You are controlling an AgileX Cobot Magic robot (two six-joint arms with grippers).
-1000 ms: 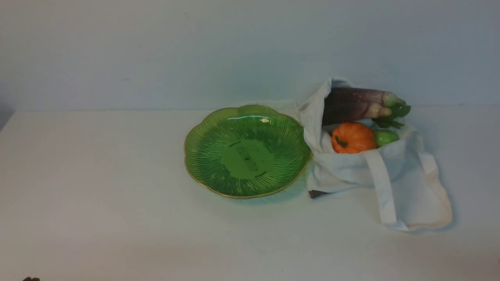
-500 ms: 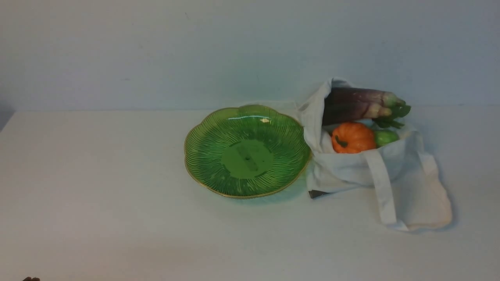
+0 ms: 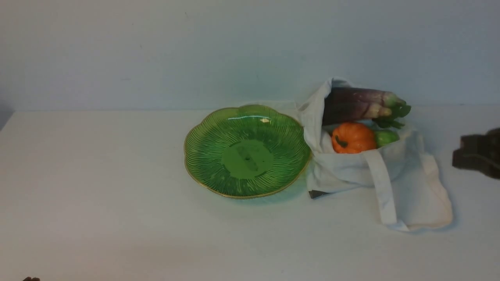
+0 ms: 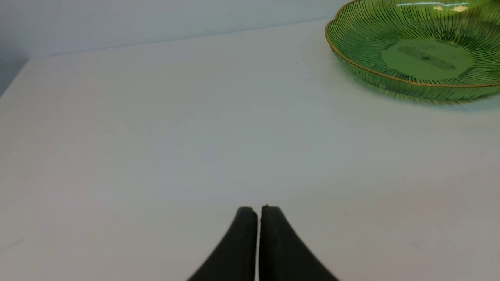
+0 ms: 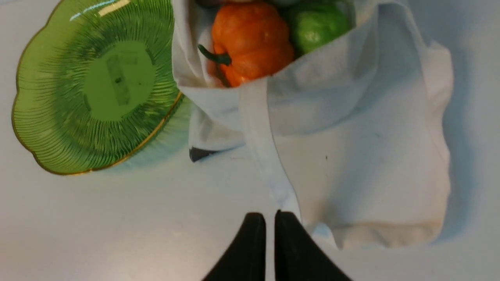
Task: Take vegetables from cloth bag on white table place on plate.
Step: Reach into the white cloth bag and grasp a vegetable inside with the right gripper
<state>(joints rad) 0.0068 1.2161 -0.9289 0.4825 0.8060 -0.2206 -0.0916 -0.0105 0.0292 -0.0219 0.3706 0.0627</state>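
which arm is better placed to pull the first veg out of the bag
Right. The right gripper hangs beside the cloth bag, pumpkin in its view; the left gripper is across the plate, bag out of its view.

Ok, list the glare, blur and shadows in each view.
Front view: the plate shows white glare on its far side; the right gripper at the edge is a blurred dark smear. Left wrist view: glare on the plate's ribbed wall, only soft shadows on the white table. Right wrist view: glare streak on the plate, soft shadow beside the cloth bag.
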